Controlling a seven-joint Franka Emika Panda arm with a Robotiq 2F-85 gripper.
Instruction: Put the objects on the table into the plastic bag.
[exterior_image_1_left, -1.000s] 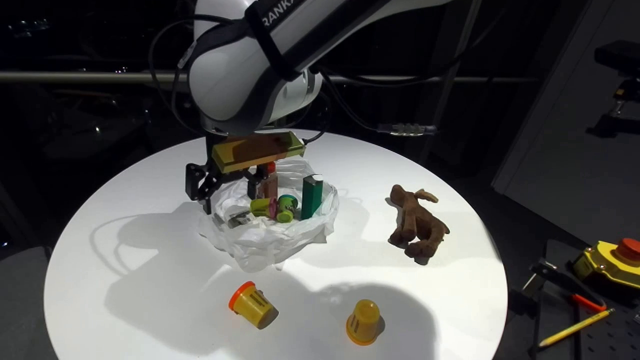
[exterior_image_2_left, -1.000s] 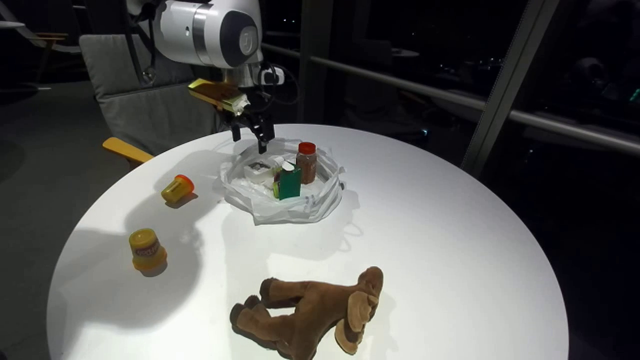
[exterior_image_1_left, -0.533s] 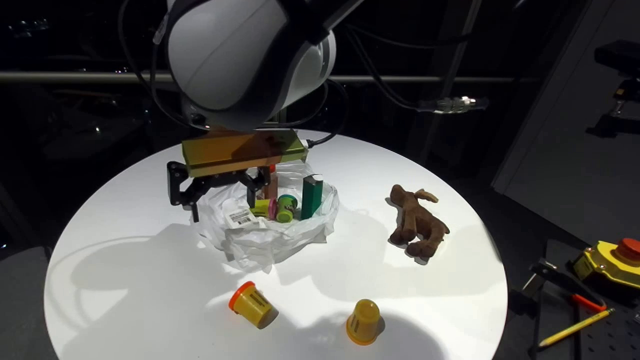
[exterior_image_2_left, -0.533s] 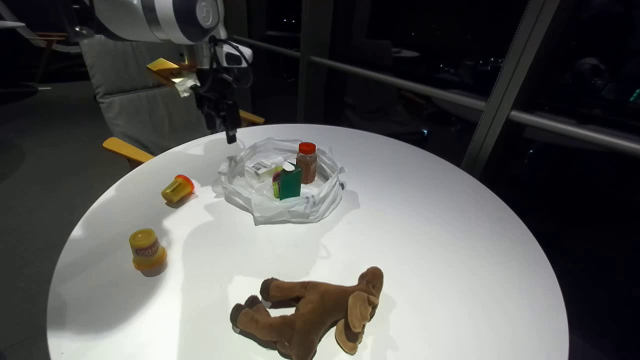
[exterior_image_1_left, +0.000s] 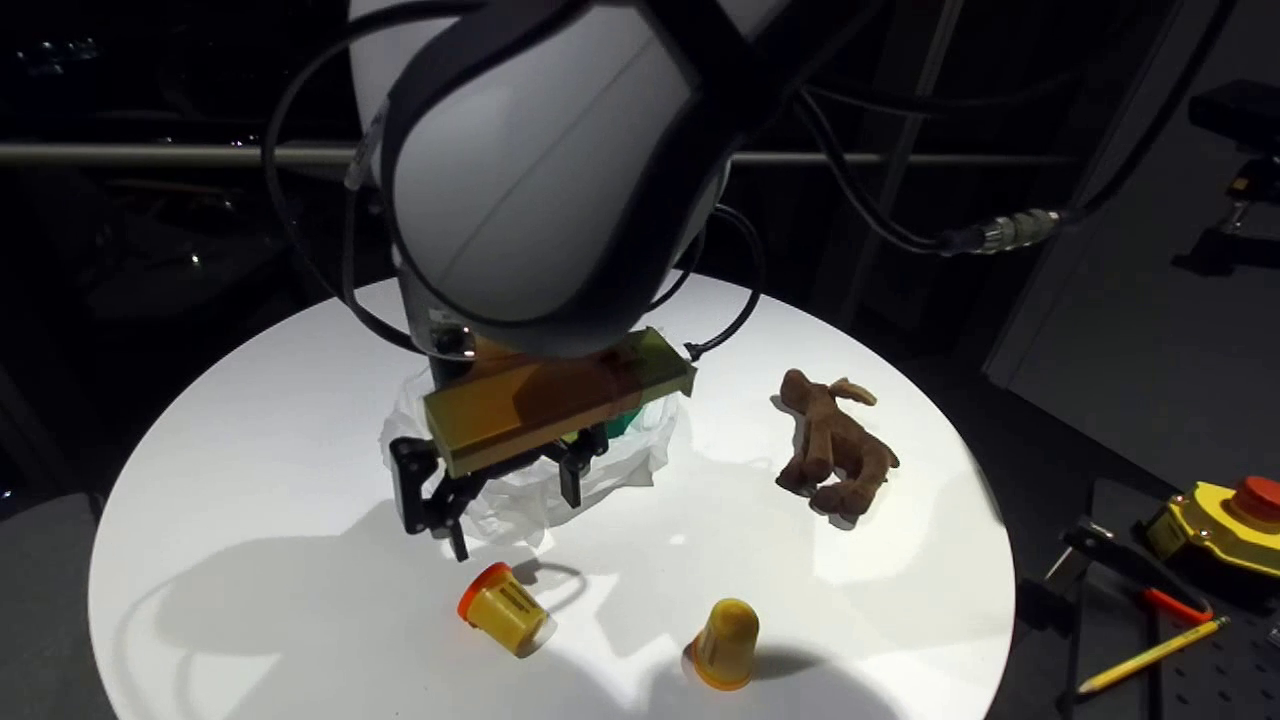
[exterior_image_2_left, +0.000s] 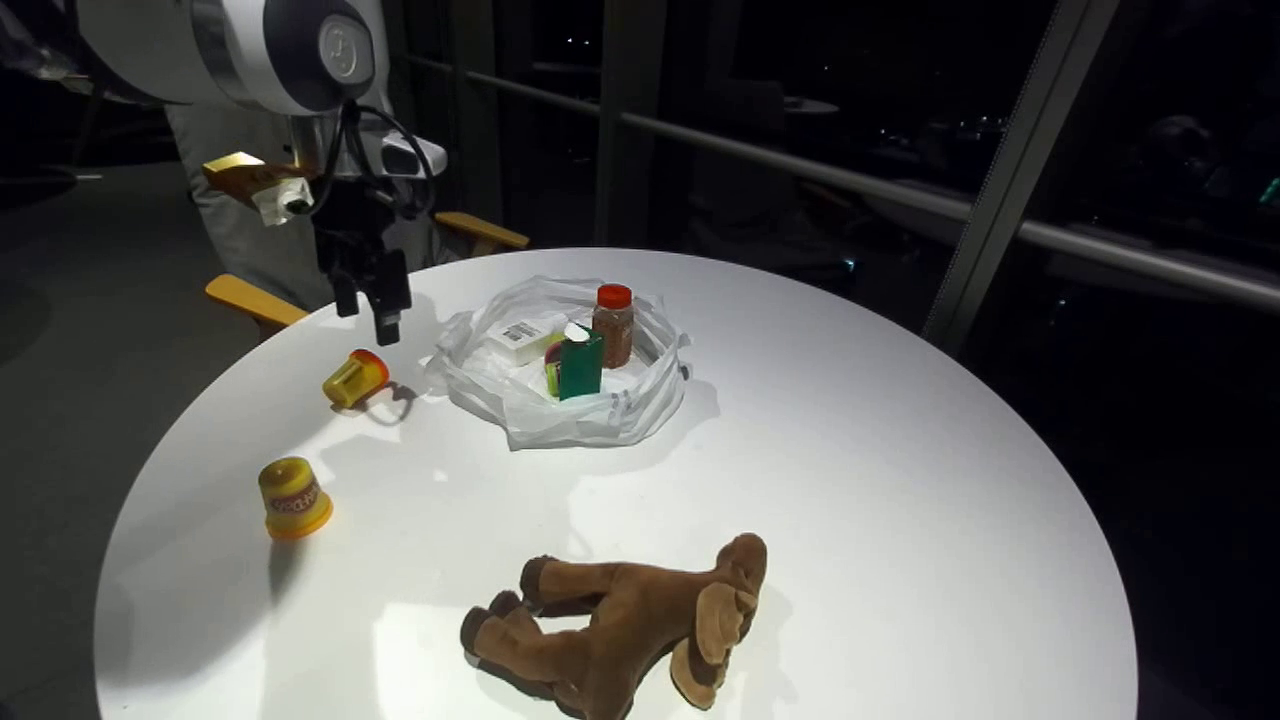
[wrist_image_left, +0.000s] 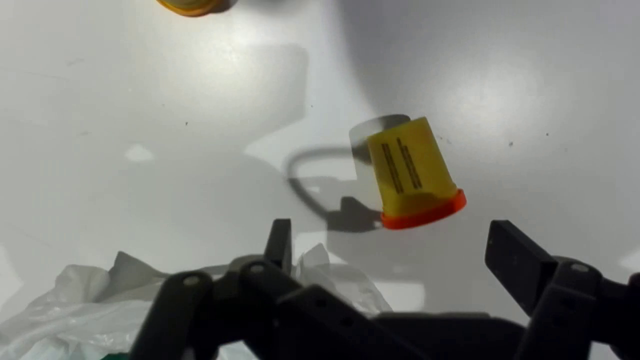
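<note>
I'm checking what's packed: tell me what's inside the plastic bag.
The plastic bag holds a red-capped bottle, a green box, a white box and something yellow-green and pink, partly hidden by the green box. Whatever lies beneath them is covered.

In an exterior view, a yellow box topped by a red button sits between 3 and 4 o'clock. At 4 lie a red-handled tool and a yellow pencil, the pencil partly over a perforated black surface. A dark fixture shows at 2, cut off by the edge, and a rounded grey surface shows dimly at 8. In an exterior view, a grey chair with 2 tan armrests stands near 10 o'clock, and a slanting window post rises at 2. A metal rail shows at 1 o'clock in both exterior views.
</note>
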